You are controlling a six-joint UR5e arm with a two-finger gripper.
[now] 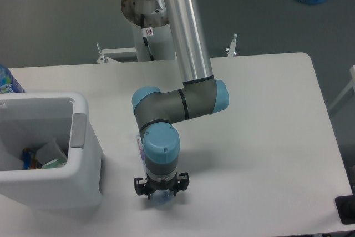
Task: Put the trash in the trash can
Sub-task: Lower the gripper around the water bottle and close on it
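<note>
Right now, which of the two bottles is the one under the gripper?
The slim clear bottle lying on the table, right below the gripper. The other bottle stands at the far left edge behind the trash can, well away.

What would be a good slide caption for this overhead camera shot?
Robot arm's end effector lowered over a clear bottle lying on the white table, with the trash can waiting to its side.

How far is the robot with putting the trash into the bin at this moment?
The trash can already holds some items, though I cannot tell which. In hand: the gripper is low over the clear bottle lying on the table, jaws at both its sides; whether they grip it is unclear. Left: lifting the bottle and dropping it into the can.
</note>
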